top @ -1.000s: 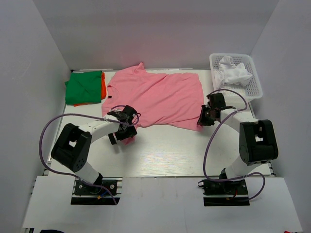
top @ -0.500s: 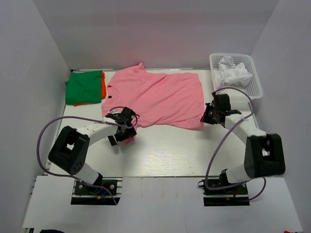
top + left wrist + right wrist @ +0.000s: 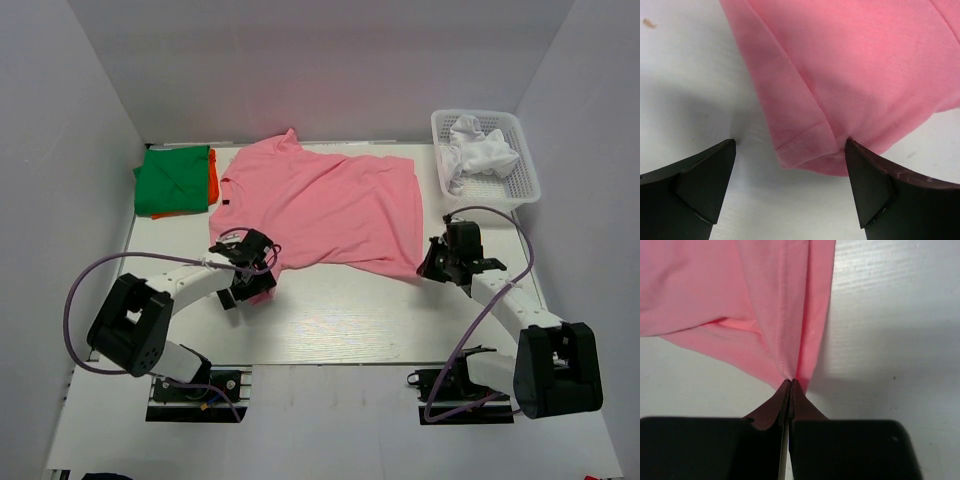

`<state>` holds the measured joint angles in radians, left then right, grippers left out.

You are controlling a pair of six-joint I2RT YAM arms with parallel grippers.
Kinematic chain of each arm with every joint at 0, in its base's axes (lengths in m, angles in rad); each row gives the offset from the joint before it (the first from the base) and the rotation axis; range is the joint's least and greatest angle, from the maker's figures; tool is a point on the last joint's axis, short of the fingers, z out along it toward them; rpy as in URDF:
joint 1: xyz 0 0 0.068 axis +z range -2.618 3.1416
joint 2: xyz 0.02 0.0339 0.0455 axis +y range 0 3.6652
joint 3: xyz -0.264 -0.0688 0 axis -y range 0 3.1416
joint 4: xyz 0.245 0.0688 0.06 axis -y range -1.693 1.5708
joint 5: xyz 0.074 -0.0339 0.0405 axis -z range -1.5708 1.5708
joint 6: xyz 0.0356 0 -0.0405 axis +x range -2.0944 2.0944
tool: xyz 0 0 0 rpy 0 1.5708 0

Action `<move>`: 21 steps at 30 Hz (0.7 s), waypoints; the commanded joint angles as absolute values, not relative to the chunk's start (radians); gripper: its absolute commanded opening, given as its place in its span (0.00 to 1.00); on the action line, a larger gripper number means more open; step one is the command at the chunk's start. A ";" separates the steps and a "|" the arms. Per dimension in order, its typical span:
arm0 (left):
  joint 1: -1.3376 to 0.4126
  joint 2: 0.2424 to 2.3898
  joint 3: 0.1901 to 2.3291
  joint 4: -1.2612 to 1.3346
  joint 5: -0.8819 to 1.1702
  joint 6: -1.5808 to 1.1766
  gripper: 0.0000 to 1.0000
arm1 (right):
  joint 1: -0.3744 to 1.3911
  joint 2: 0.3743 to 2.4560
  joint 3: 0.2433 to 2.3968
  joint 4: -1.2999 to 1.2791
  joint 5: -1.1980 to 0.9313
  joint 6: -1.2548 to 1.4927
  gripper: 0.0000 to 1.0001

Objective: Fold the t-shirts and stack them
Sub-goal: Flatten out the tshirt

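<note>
top view: pink t-shirt [image 3: 320, 205] spread flat on the surface [image 3: 330, 320], folded green shirt [image 3: 170, 178] at 10 o'clock. step judged: straightening before the first fold.
left wrist: left hand [image 3: 789, 150] released, jaws straddling a stitched hem, cloth at 12 o'clock. next move calls for closing on it.
right wrist: right hand [image 3: 790, 385] clenched, grasping the shirt's corner at 12 o'clock.
</note>
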<state>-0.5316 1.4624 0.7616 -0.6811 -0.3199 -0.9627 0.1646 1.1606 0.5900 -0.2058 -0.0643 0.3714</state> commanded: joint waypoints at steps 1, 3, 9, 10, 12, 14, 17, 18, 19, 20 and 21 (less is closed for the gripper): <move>-0.529 1.396 0.706 -0.744 -0.281 -0.959 1.00 | 0.161 1.177 0.575 -0.143 -0.092 0.391 0.00; -0.529 1.353 0.675 -0.735 -0.270 -0.959 1.00 | 0.161 1.187 0.581 -0.133 -0.100 0.388 0.00; -0.529 1.333 0.655 -0.746 -0.293 -0.989 1.00 | 0.160 1.183 0.586 -0.121 -0.100 0.379 0.00; -0.529 1.333 0.664 -0.746 -0.293 -0.989 0.98 | 0.161 1.183 0.584 -0.121 -0.097 0.379 0.00; -0.529 1.324 0.664 -0.746 -0.293 -0.989 0.92 | 0.160 1.189 0.589 -0.124 -0.094 0.376 0.00; -0.529 1.292 0.664 -0.735 -0.284 -0.989 0.77 | 0.161 1.192 0.589 -0.126 -0.094 0.377 0.00; -0.529 1.253 0.653 -0.735 -0.299 -1.011 0.50 | 0.161 1.192 0.595 -0.124 -0.091 0.377 0.00; -0.529 1.253 0.653 -0.735 -0.310 -1.011 0.46 | 0.161 1.189 0.595 -0.126 -0.091 0.379 0.00; -0.529 1.241 0.644 -0.735 -0.310 -1.011 0.42 | 0.163 1.189 0.597 -0.124 -0.091 0.376 0.00; -0.529 1.241 0.644 -0.735 -0.320 -1.011 0.38 | 0.161 1.192 0.598 -0.126 -0.094 0.374 0.00; -0.529 1.241 0.644 -0.721 -0.321 -1.011 0.35 | 0.160 1.190 0.597 -0.126 -0.092 0.371 0.00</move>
<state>-0.5316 1.2724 0.6544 -0.7319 -0.2955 -0.9985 0.1646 1.1927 0.5629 -0.1547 -0.0860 0.3824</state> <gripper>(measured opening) 0.368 0.011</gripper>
